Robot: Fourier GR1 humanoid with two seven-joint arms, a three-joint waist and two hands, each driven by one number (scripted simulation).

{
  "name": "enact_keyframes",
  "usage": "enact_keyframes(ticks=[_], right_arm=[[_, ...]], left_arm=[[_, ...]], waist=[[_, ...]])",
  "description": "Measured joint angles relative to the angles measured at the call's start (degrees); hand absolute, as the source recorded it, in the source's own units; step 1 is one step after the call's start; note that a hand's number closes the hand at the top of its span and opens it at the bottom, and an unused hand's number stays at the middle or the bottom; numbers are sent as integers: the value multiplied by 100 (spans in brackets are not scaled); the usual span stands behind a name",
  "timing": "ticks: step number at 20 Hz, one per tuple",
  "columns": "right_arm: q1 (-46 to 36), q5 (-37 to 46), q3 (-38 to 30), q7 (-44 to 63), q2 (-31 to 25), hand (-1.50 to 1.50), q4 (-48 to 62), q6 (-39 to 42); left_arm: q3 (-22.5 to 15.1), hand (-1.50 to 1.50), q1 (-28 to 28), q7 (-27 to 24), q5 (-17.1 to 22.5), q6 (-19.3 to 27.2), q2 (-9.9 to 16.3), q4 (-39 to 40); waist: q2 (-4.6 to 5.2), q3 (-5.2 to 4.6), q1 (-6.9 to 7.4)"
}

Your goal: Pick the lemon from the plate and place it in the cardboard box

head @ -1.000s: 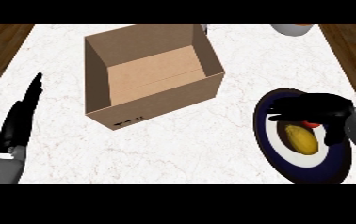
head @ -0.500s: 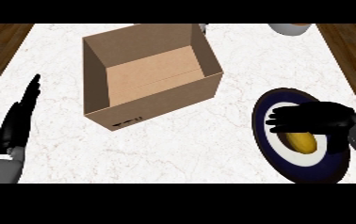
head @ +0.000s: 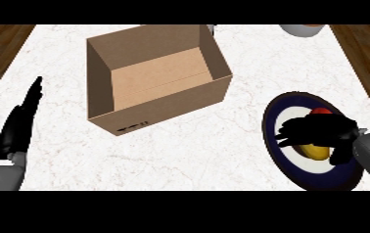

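Note:
The yellow lemon (head: 318,152) lies on a dark blue plate (head: 283,151) with a white centre at the right of the counter. My right hand (head: 320,131) sits right on top of it with fingers held out nearly straight above it, hiding most of the fruit. A small red thing (head: 321,112) shows on the plate just beyond the hand. The open cardboard box (head: 155,75) stands in the middle, empty. My left hand (head: 19,124) rests at the left edge, fingers straight and pointing up.
A white bowl or cup (head: 302,29) sits at the far right corner of the white marble counter (head: 217,149). Dark wood shows past the counter's left and right edges.
My right hand has dropped lower onto the lemon and its fingers are still stretched out to the left. The left hand and the box have stayed where they were.

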Motion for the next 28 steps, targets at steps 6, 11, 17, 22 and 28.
enact_keyframes(ticks=[6,11,17,22,28], right_arm=[[49,-36,-392,26,439,150,72,-415],[149,-114,-737,42,604,150,-85,-770],[419,-570,-1528,1383,954,150,-139,-1064],[822,-905,-2341,3430,1316,150,102,-1556],[773,-613,-2635,5527,1942,150,-583,-2473]], left_arm=[[102,0,76,14,-7,-132,11,-78],[141,0,155,25,-60,-143,-45,-185],[218,0,230,110,-97,-76,-62,-217],[381,0,433,134,-85,7,19,-147],[424,0,580,88,-85,-1,55,-136]], waist=[[-13,-27,4],[-18,-29,-12],[-67,-18,-207],[-210,-61,-580],[-273,-78,-601]])
